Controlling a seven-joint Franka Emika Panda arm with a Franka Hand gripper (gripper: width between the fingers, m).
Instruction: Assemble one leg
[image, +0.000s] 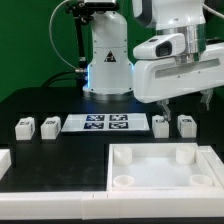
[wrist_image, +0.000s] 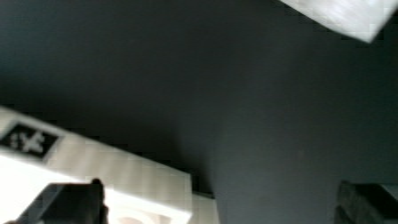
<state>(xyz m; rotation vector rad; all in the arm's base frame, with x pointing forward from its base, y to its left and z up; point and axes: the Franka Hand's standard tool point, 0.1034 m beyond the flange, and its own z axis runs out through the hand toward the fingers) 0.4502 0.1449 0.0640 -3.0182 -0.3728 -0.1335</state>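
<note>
Four small white legs stand in a row on the black table: two at the exterior view's left (image: 22, 127) (image: 48, 124) and two at its right (image: 161, 125) (image: 186, 123). My gripper (image: 185, 102) hangs above the two right legs, open and empty, touching nothing. In the wrist view my gripper (wrist_image: 222, 205) is open, with dark fingers (wrist_image: 71, 203) at the picture's edge and some bare table between them. A white part with a square marker (wrist_image: 54, 160) lies beside one finger and reaches in between the two; I cannot tell which part it is.
The large white tray-like part (image: 160, 152) with round corner sockets lies at the front right. The marker board (image: 97, 123) lies between the leg pairs. The robot base (image: 107, 65) stands at the back. Another white piece (image: 3, 158) shows at the left edge.
</note>
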